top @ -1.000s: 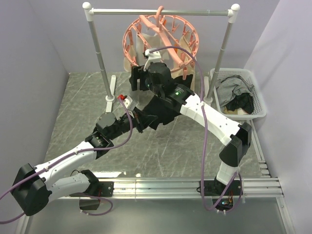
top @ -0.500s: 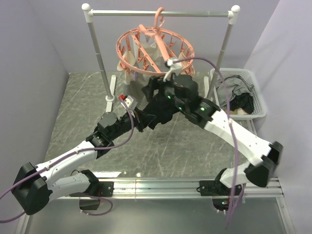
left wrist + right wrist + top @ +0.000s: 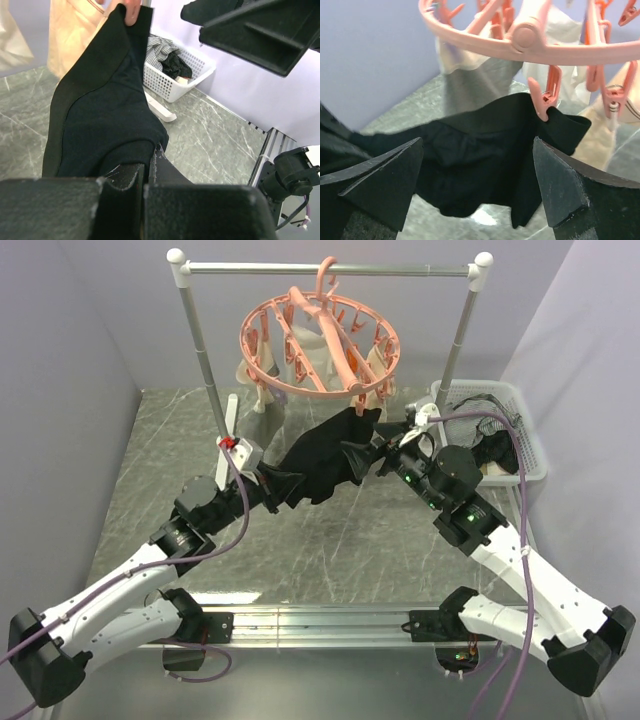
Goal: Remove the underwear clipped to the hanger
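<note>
Removal in progress, judged part-way. One black underwear (image 3: 320,455) garment hangs stretched below the hanger (image 3: 525,36), its upper corner gripped by a single pink clip (image 3: 545,97) on the near rim, its lower end drawn down and to the left of the hanger. The left pincer (image 3: 146,172) is pressed together on that lower end, bunched cloth folding over its fingers. The right pincer (image 3: 477,142) is spread wide just below the hanger, facing the clip, with the black garment between its fingers but not yet gripped. Cream-beige garments (image 3: 75,30) and a greyish one (image 3: 475,85) hang from clips on the far side of the hanger, so several pieces are left. The white lattice basket (image 3: 165,82) standing on the table to the right of the hanger contains dark and striped cloth, which suggests some pieces are already off. Materials: the black garment is matte, soft knit with a broad, smoother band along one edge, and drapes in loose folds. The cream pieces are thin and slightly translucent. The hanger is glossy salmon-pink moulded plastic, a round ring with crossbars and small peg clips, hooked over a silver metal rail (image 3: 330,268). The table (image 3: 330,540) is grey, marble-veined and faintly reflective.
</note>
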`<state>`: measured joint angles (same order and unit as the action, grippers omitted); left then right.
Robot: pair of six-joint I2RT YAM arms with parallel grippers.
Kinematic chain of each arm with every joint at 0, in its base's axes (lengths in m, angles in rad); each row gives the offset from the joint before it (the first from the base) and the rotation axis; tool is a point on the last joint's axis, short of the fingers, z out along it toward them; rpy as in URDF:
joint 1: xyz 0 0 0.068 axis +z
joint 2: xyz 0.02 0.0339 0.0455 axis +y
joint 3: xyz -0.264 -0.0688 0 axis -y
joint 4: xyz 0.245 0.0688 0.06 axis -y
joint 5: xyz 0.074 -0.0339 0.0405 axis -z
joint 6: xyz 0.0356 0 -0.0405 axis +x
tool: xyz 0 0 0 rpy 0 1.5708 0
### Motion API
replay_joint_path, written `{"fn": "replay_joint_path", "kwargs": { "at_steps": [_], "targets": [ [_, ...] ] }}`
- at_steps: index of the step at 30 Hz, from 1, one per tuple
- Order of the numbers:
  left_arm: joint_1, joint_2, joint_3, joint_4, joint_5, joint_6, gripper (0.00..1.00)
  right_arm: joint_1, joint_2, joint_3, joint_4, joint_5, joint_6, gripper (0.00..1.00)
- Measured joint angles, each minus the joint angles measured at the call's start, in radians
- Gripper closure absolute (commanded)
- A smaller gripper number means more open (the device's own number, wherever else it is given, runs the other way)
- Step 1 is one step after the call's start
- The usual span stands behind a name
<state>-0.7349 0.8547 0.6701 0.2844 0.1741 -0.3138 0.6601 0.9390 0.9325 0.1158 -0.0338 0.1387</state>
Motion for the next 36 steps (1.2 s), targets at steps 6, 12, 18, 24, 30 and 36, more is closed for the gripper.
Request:
{"fn": "replay_joint_path", "kwargs": {
  "at_steps": [6,12,18,24,30,36],
  "targets": [
    [0.000,-0.028,0.021,-0.066,-0.007,0.014,0.99,-0.098,-0.022,-0.024,0.044,-0.123,-0.078,0.04],
    [0.000,-0.061,0.027,-0.119,-0.007,0.021,0.99,-0.243,0.056,0.021,0.055,-0.340,-0.105,0.06],
    [0.000,-0.099,0.036,-0.147,-0.006,0.021,0.98,-0.276,0.157,0.060,0.055,-0.540,-0.140,0.06],
    [0.000,-0.122,0.048,-0.174,-0.006,0.022,0.98,-0.294,0.227,0.126,0.066,-0.611,-0.160,0.06],
    [0.000,-0.138,0.055,-0.196,-0.006,0.024,0.98,-0.321,0.278,0.184,0.073,-0.651,-0.163,0.06],
    [0.000,-0.155,0.061,-0.203,-0.004,0.024,0.98,-0.346,0.317,0.196,0.087,-0.704,-0.162,0.09]
  ]
}}
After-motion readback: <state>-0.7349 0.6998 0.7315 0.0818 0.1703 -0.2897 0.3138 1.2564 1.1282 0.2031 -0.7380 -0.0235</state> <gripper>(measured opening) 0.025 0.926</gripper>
